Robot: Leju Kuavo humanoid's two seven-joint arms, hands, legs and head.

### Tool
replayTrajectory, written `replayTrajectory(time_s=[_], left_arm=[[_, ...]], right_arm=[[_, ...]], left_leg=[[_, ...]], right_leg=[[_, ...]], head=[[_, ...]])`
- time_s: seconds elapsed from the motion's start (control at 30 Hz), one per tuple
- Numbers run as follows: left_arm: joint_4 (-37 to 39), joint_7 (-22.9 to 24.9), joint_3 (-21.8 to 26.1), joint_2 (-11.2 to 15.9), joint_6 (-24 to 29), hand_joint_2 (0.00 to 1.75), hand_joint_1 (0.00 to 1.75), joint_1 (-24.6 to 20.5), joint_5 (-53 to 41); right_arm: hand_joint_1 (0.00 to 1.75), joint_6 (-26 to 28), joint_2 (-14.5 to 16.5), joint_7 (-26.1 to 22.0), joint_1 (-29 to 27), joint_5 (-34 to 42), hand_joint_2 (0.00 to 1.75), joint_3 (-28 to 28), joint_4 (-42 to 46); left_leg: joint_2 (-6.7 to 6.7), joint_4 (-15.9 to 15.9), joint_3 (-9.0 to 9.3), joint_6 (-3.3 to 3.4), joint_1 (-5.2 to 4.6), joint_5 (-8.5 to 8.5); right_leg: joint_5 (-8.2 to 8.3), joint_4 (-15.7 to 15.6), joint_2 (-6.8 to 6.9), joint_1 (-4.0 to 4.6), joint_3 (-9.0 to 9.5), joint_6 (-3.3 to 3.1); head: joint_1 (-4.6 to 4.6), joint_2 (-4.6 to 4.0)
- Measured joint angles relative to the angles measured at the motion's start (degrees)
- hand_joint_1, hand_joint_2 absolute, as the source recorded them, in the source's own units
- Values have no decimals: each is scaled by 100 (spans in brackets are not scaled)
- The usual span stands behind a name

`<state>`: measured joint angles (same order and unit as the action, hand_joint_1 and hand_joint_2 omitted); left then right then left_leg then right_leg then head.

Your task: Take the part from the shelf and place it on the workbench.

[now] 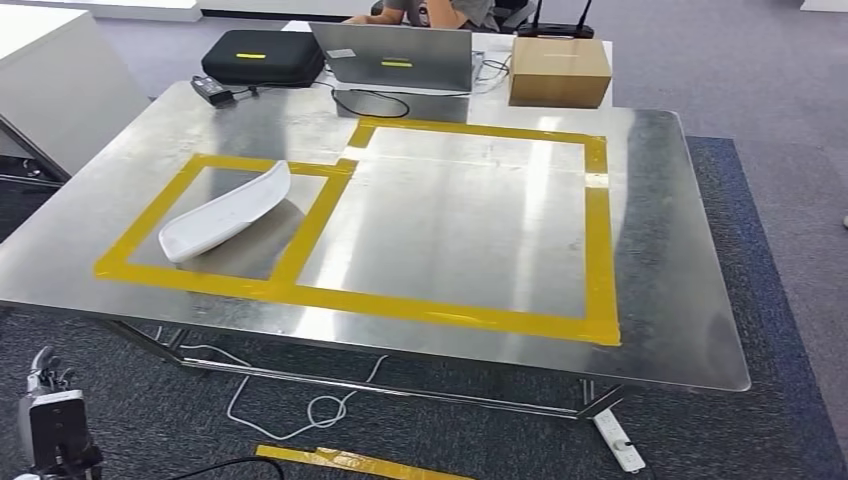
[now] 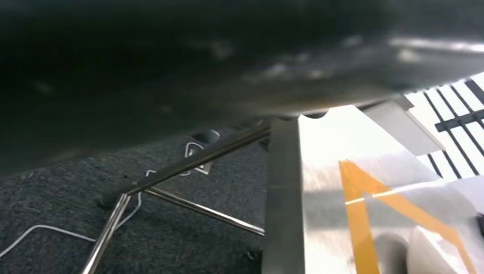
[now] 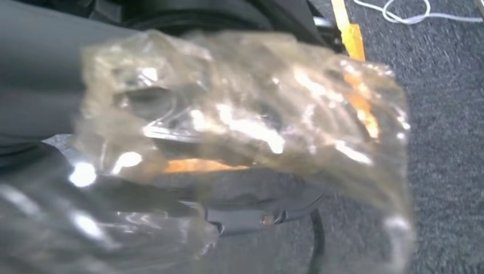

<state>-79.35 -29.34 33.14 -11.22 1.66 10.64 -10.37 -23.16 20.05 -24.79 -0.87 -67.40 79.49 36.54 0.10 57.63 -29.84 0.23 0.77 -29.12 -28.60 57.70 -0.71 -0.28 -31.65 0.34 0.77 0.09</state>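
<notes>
A white curved part lies inside the smaller, left yellow-taped rectangle on the steel workbench. The left wrist view catches its tip past the bench edge. The larger taped rectangle beside it holds nothing. My left hand hangs low at the front left, below the tabletop, fingers apart and holding nothing. In the right wrist view a crinkled clear plastic bag sits right in front of my right hand, hiding its fingers; it appears gripped, low over the carpet.
At the bench's far edge stand a black case, a laptop and a cardboard box, with a person behind. Under the bench lie a white cable and a power strip, and in front of it a yellow tape strip.
</notes>
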Motion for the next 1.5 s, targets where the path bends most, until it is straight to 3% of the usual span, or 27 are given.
replayTrajectory(time_s=[0.07, 0.13, 0.17, 0.23, 0.27, 0.3, 0.33, 0.37, 0.43, 0.47, 0.5, 0.6, 0.67, 0.73, 0.8, 0.83, 0.87, 0.97, 1.03, 1.1, 1.17, 1.27, 1.3, 1.33, 1.37, 1.43, 1.5], left_arm=[[58, -22, 53, -27, -5, 0, 0, -29, -31], [101, -28, 82, -58, -7, 0, 0, -52, -41], [119, -30, 94, -73, -9, 0, 0, -66, -44], [151, -32, 120, -93, -19, 0, 0, -86, -63], [168, -32, 132, -98, -25, 0, 0, -91, -78], [185, -32, 141, -103, -31, 0, 0, -96, -91], [200, -32, 146, -107, -36, 0, 0, -102, -103], [215, -32, 149, -111, -40, 0, 0, -109, -110], [239, -32, 152, -114, -48, 0, 0, -132, -130], [251, -32, 154, -113, -50, 0, 0, -147, -141], [263, -31, 154, -108, -51, 0, 0, -165, -152], [307, -22, 154, -84, -56, 0, 0, -209, -167], [359, -16, 152, -56, -63, 0, 0, -231, -174], [443, -8, 149, -9, -68, 0, 0, -270, -182], [527, 0, 138, 32, -68, 0, 0, -296, -185], [559, 2, 129, 48, -68, 0, 0, -302, -188], [586, 2, 121, 67, -68, 0, 0, -310, -193], [633, 4, 98, 120, -67, 0, 0, -355, -205], [661, 8, 80, 139, -66, 0, 0, -376, -211], [690, 15, 49, 150, -64, 0, 0, -388, -218], [710, 24, 17, 155, -61, 0, 0, -408, -221], [745, 66, -8, 168, -33, 0, 0, -418, -227], [771, 95, -21, 179, -16, 0, 0, -420, -231], [812, 137, -44, 191, 8, 0, 0, -425, -237], [868, 181, -70, 204, 34, 0, 0, -434, -247], [1004, 250, -123, 236, 86, 0, 0, -462, -272], [1124, 278, -157, 261, 116, 0, 0, -490, -286]], right_arm=[[0, 1, 7, -1, 12, -7, 0, 11, -1], [0, 3, 10, -2, 14, -12, 0, 30, -1], [0, 2, 10, -2, 17, -15, 0, 40, -1], [0, -8, 10, -2, 23, -26, 0, 56, -1], [0, -15, 10, -2, 24, -35, 0, 63, 0], [0, -24, 10, -3, 24, -45, 0, 73, 1], [0, -32, 10, -4, 22, -55, 0, 84, 1], [0, -39, 10, -6, 21, -67, 0, 94, 1], [0, -56, 10, -8, 37, -85, 0, 110, 1], [0, -64, 10, -8, 52, -92, 0, 120, 2], [0, -72, 10, -8, 63, -96, 0, 130, 2], [0, -93, 12, -8, 61, -106, 0, 150, 3], [0, -116, 15, -8, 68, -119, 0, 156, 11], [0, -143, 17, -10, 74, -144, 0, 162, 22], [0, -156, 17, -13, 69, -170, 0, 178, 27], [0, -159, 16, -14, 69, -179, 0, 186, 29], [0, -161, 17, -15, 69, -186, 0, 193, 31], [0, -166, 17, -21, 79, -194, 0, 197, 35], [0, -174, 16, -25, 84, -195, 0, 197, 43], [0, -186, 16, -26, 72, -196, 0, 206, 50], [0, -193, 16, -26, 64, -200, 0, 222, 56], [0, -209, 16, -27, 84, -213, 0, 232, 59], [0, -216, 16, -29, 85, -224, 0, 235, 60], [0, -227, 16, -31, 83, -239, 0, 238, 61], [0, -236, 16, -32, 80, -259, 0, 242, 62], [0, -245, 16, -32, 87, -290, 0, 248, 69], [0, -246, 16, -33, 117, -302, 0, 249, 89]], left_leg=[[2, -44, -16, 22, -16, 29], [19, -100, -35, 75, -7, 99], [29, -125, -55, 101, 1, 134], [51, -124, -122, 139, -14, 178], [61, -121, -157, 147, -25, 199], [69, -119, -186, 149, -34, 221], [72, -116, -208, 147, -41, 241], [72, -115, -221, 140, -46, 259], [73, -97, -240, 111, -64, 288], [74, -86, -252, 86, -75, 303], [75, -76, -265, 56, -81, 320], [71, -55, -295, -44, -67, 346], [55, 202, -401, -113, -50, 85], [43, 905, -644, -174, -24, -419], [41, 1491, -788, -212, -2, -701], [39, 1483, -720, -219, 8, -668], [30, 1266, -553, -221, 20, -548], [-190, 111, 134, -182, 53, -170], [-286, -133, 234, -116, 36, -131], [-194, -121, 178, -14, 15, -57], [-89, -141, 97, 103, 11, 40], [67, -143, -96, 187, -20, 185], [117, -139, -169, 191, -35, 236], [164, -135, -239, 189, -48, 287], [206, -129, -303, 184, -60, 334], [285, -114, -395, 159, -77, 415], [355, -93, -451, 108, -99, 489]], right_leg=[[28, -10, 2, -14, -25, 73], [-95, 103, 11, -29, -101, 136], [-261, 321, 17, -31, -203, 160], [-691, 1059, 25, -34, -511, 194], [-838, 1400, 26, -34, -640, 206], [-882, 1573, 26, -33, -684, 211], [-811, 1501, 27, -32, -603, 207], [-653, 1204, 29, -31, -404, 194], [-347, 322, 43, -21, 116, 146], [-267, 6, 50, -14, 285, 116], [-243, -157, 55, -3, 359, 88], [-172, -201, 55, 2, 327, -12], [-77, -231, 52, -23, 297, -92], [9, -226, 35, -28, 218, -126], [80, -208, 0, -27, 111, -118], [108, -193, -28, -28, 61, -105], [134, -174, -60, -31, 15, -89], [202, -97, -163, -22, -108, -8], [263, -73, -221, -19, -173, 69], [308, -68, -260, -46, -228, 152], [82, 144, -157, -64, -365, 204], [-662, 1179, 12, -70, -729, 246], [-779, 1472, 20, -69, -780, 256], [-770, 1595, 24, -67, -736, 257], [-652, 1498, 35, -61, -575, 248], [-367, 750, 136, -37, 36, 194], [-320, -68, 293, 4, 595, 133]], head=[[1, 0], [-8, 0], [-18, 0], [-30, 0], [-28, 0], [-27, 0], [-29, 0], [-28, 0], [-30, 0], [-24, 0], [-23, 0], [-22, 0], [-4, 0], [15, 0], [16, 0], [16, 0], [16, 0], [15, 0], [12, 0], [12, 0], [-4, 0], [-28, 0], [-26, 0], [-26, 0], [-26, 0], [-27, 0], [-25, 0]])
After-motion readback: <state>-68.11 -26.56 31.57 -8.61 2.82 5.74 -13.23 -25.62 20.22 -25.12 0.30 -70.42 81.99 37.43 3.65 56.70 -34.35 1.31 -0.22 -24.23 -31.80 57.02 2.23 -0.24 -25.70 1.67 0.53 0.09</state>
